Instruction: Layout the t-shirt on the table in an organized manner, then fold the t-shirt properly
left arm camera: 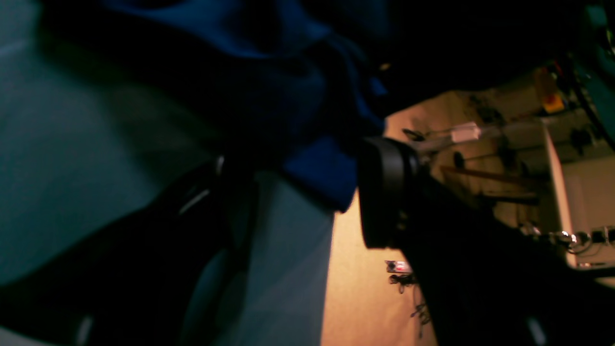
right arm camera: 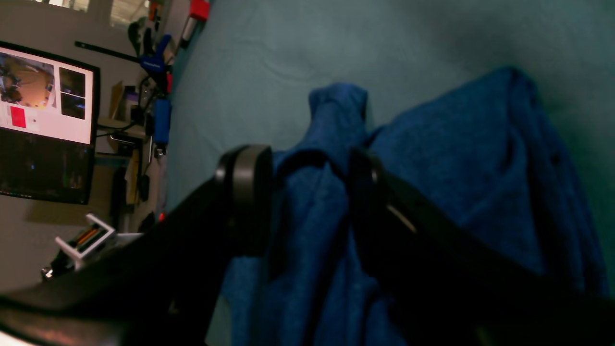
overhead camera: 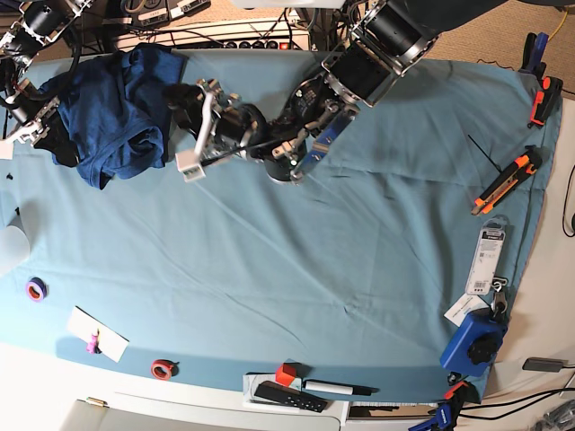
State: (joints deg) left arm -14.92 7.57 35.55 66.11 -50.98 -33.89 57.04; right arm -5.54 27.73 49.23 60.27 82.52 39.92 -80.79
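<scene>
My left gripper (left arm camera: 302, 192) has its jaws standing wide apart. A loose corner of the shirt (left arm camera: 269, 81) hangs down between them, and neither finger is pressing on it. My right gripper (right arm camera: 305, 192) has a bunch of shirt filling the gap between its fingers (right arm camera: 245, 192). I cannot tell whether that cloth is pinched or only lying there.

In the base view the shirt (overhead camera: 112, 108) sits crumpled in the upper left of the frame, close to the far edge of the table (overhead camera: 296, 269). My two arms reach in on either side of it.

I judge the step in hand to be getting a grip for spreading the shirt out. To do it well, I should close my left jaws on that hanging corner alone, right at the hem, so that I don't catch a wad of several layers. My right side should take a matching edge. Then both should lift and draw apart towards the bare middle of the table, so the cloth falls flat rather than twisted. The heap is near the table edge, so I should pull inward.

By my count there is one shirt, one table and two grippers. There are also two tape rolls (overhead camera: 36, 289) at lower left and two orange-and-black tools (overhead camera: 505, 182) at right.
</scene>
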